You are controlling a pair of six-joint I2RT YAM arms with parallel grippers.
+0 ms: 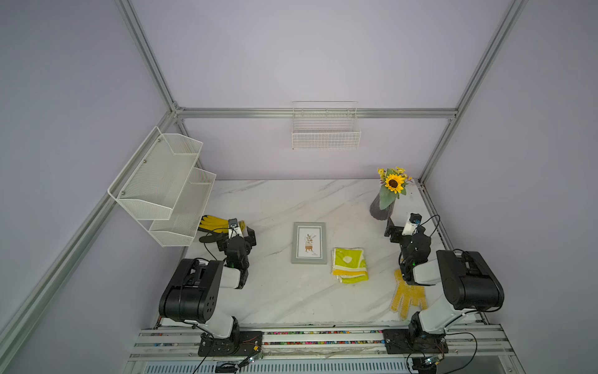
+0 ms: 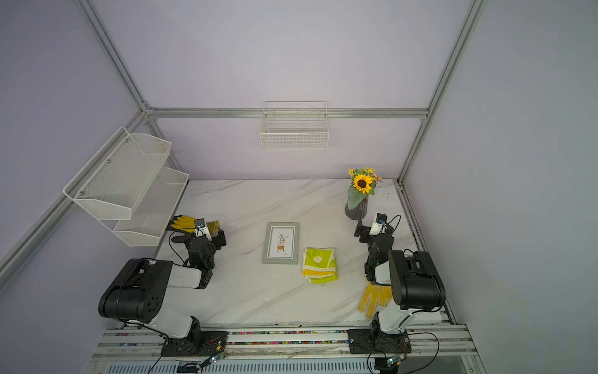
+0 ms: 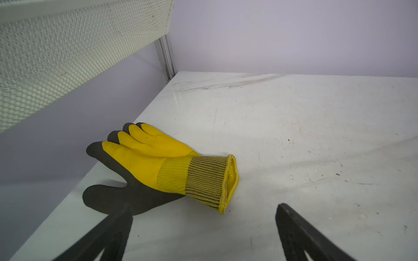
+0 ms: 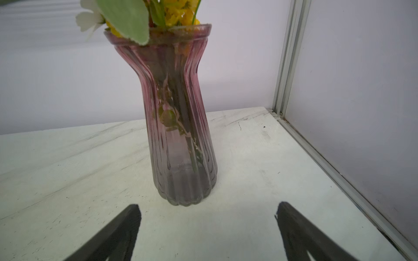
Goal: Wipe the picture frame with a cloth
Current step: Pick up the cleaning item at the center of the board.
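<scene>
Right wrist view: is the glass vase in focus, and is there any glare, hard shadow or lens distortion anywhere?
Right wrist view: the ribbed pink-to-grey glass vase is fairly sharp, without strong glare; the dark fingers of the right gripper look soft-edged; shadows are faint. Both top views: even light, and the aluminium corner posts splay outward, a wide-angle effect.

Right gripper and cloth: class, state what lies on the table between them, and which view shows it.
Only bare table lies between the right gripper and the cloth, as both top views show.
</scene>
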